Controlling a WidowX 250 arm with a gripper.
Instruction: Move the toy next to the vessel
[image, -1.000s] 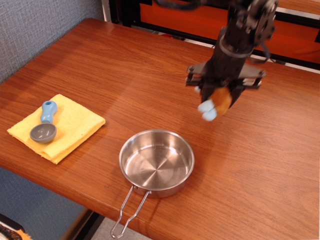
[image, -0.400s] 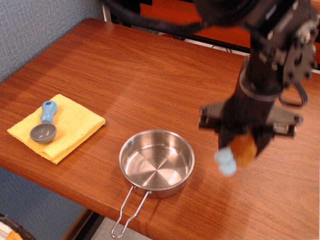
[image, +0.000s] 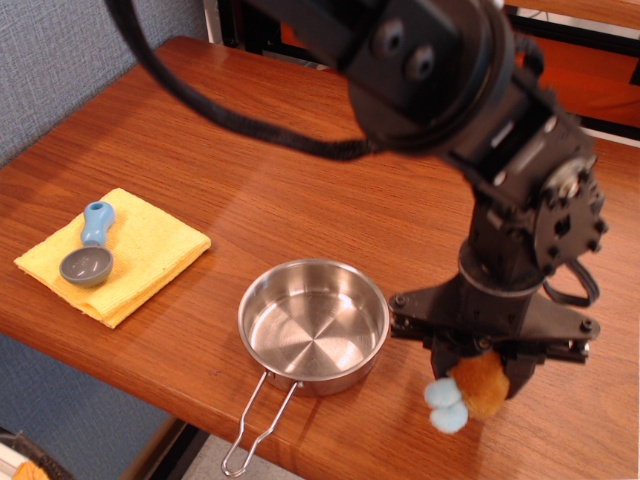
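Gripper (image: 478, 362) clamped on toy (image: 468, 387), orange body and pale blue limbs hanging below the jaws, just right of pot (image: 313, 325), near the table's (image: 300, 170) front edge. Left of pot, well apart: spoon (image: 89, 252) lying on yellow cloth (image: 140, 262).

A single view is provided. The scene is seen from above and in front, angled steeply down at the wooden table (image: 250, 180), at moderate range. The table's near edge is cut diagonally across the lower left of the frame; its far corner is reached at the top. The arm (image: 450, 90) is seen close, filling the upper right. A wall (image: 70, 60) is framed upper left.
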